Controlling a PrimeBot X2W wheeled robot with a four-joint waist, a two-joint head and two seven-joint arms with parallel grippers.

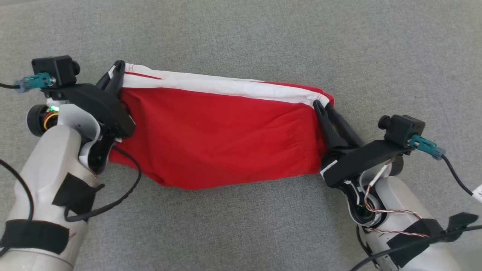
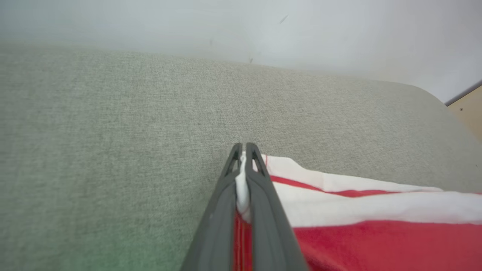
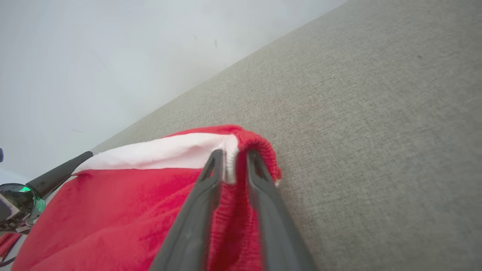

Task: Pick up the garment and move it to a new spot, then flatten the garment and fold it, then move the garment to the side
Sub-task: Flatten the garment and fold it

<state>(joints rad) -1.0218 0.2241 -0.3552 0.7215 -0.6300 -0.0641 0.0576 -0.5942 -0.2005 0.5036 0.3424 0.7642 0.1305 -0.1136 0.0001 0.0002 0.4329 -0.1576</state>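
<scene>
At the left, the left gripper (image 1: 117, 69) was pressed together on the corner of the garment (image 1: 218, 139), with a sliver of its white band (image 1: 211, 84) squeezed between the fingers. The garment was spread from there to the right gripper (image 1: 322, 106) over the grey cushion (image 1: 241, 37), white band on the far side and red body sagging toward the robot.

It looked light, soft and limp. It would probably drape and crease wherever it was unsupported, and slide little on the woven cushion. The band looked thicker and firmer than the red cloth, so its two ends seemed the best places to hold. A pinch there should keep the top edge straight, while a pinch in the thin body would likely only bunch it.

At the right, the right gripper had its jaws a little apart, with the ribbed red end of the garment filling the gap. Whether they clamped the cloth or only flanked it could not be told.

The left gripper's body hid the garment's near left corner, and the right gripper hid its right edge. It was unclear what kind of garment it was, how many layers it had, and whether the lower hem rested on the cushion or hung just above it. Beyond the cushion, the wrist views showed a blurred pale surface and, at the left one's right edge, a bit of tan, wood-coloured surface.
</scene>
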